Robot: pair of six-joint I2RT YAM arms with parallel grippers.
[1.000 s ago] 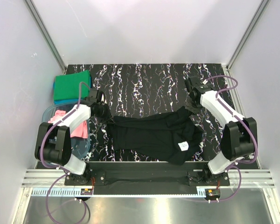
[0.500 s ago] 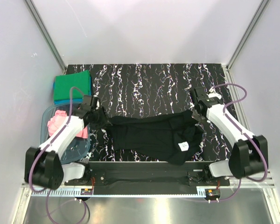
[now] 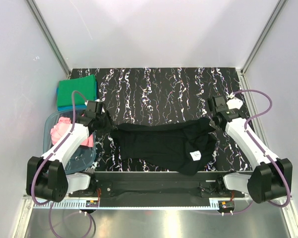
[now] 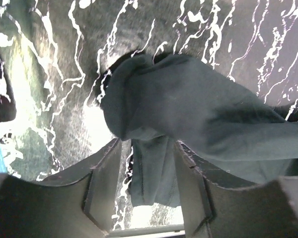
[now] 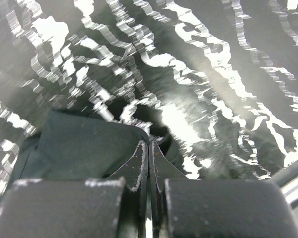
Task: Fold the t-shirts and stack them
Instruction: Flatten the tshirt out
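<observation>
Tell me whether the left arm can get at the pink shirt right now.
Probably yes: the left gripper stands open, and the pink shirt lies in the open-topped tub right beside that arm, with nothing covering it.

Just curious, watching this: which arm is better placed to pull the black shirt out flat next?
Probably the right. The right gripper is shut at the black shirt's right end and seems to pinch the cloth. The left gripper stands open around the other end, gripping nothing yet.

Black t-shirt (image 3: 159, 144), white label (image 3: 194, 155); green shirt (image 3: 77, 91); blue shirt (image 3: 64, 106); pink shirt (image 3: 62, 130); white-veined black table (image 3: 164, 94); blue-tinted tub (image 3: 84, 158)
</observation>
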